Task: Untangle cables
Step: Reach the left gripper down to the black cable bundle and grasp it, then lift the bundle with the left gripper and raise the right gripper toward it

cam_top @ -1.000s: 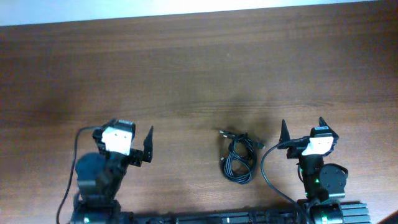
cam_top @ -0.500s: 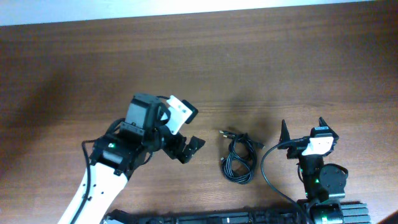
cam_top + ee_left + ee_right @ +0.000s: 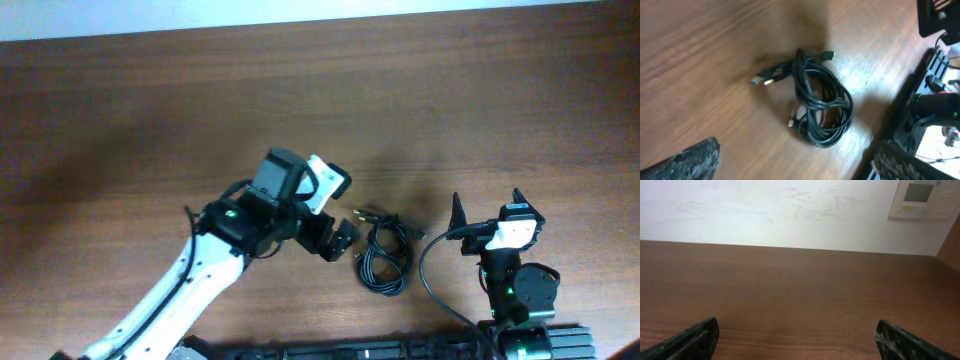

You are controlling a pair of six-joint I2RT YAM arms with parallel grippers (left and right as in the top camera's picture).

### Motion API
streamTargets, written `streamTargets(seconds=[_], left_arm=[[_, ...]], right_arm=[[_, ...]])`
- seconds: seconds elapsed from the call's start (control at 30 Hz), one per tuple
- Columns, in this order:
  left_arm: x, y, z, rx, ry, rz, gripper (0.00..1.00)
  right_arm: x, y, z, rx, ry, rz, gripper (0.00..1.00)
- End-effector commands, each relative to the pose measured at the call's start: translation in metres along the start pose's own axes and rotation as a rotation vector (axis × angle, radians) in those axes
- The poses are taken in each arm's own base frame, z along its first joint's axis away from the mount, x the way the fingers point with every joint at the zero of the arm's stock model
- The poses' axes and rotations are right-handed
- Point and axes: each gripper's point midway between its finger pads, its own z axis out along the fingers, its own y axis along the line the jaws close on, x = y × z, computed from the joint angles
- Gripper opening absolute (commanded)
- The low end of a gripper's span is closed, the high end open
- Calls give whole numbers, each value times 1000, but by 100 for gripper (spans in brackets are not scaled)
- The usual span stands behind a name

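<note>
The cables (image 3: pixel 384 256) lie as one coiled black bundle on the wooden table (image 3: pixel 450 100), near its robot-side edge and between the two arms. The coil's long axis runs from the robot side toward the far side. At its far end the plug ends (image 3: pixel 761 79) poke out sideways, some toward the left arm, one toward the right. The left gripper (image 3: pixel 338 243) hangs just beside the bundle's left flank, jaws spread wide and empty. The right gripper (image 3: pixel 488 208) sits further off on the coil's other side, fingers likewise wide apart, holding nothing
</note>
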Motion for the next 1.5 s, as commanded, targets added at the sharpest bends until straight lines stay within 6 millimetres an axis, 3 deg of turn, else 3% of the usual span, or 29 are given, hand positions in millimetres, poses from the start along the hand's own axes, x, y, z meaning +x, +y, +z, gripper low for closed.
streamTargets(seconds=[0.0, 0.13, 0.27, 0.4, 0.47, 0.53, 0.8, 0.83, 0.93, 0.97, 1.03, 1.13, 1.2, 1.3, 1.37, 1.4, 1.47], left_arm=[[1, -5, 30, 21, 60, -88, 99], [28, -4, 81, 26, 198, -156, 99], [29, -14, 104, 31, 205, -293, 99], [15, -32, 114, 71, 148, -234, 98], [11, -32, 116, 65, 130, -222, 84], [10, -32, 117, 66, 126, -220, 80], [28, -20, 141, 49, 185, -255, 74], [26, -20, 141, 50, 178, -253, 63], [25, -21, 141, 51, 173, -250, 10], [23, -21, 141, 54, 164, -247, 0], [17, -22, 141, 61, 142, -239, 0], [-4, -27, 124, 79, 67, -121, 0], [-34, -44, 91, 96, -62, 124, 0], [-77, -35, 34, -111, -259, 340, 0], [-100, -28, 4, -231, -367, 407, 0], [-123, -25, -18, -311, -480, 406, 0], [-146, -27, -35, -351, -594, 406, 0]], right_arm=[[3, 1, 0, -3, 6, 4, 99], [3, 1, 0, -3, 6, 4, 99], [3, 1, 0, -3, 6, 4, 99], [3, 1, 0, -3, 6, 4, 99], [3, 1, 0, -3, 6, 4, 99], [3, 1, 0, -3, 6, 4, 99], [3, 1, 0, -3, 6, 4, 99], [3, 1, 0, -3, 6, 4, 99], [3, 1, 0, -3, 6, 4, 99], [3, 1, 0, -3, 6, 4, 99], [3, 1, 0, -3, 6, 4, 99], [3, 1, 0, -3, 6, 4, 99], [3, 1, 0, -3, 6, 4, 98], [3, 1, 0, -3, 6, 4, 99], [3, 1, 0, -3, 6, 4, 98], [3, 1, 0, -3, 6, 4, 99], [2, 1, 0, -6, 4, 4, 99]])
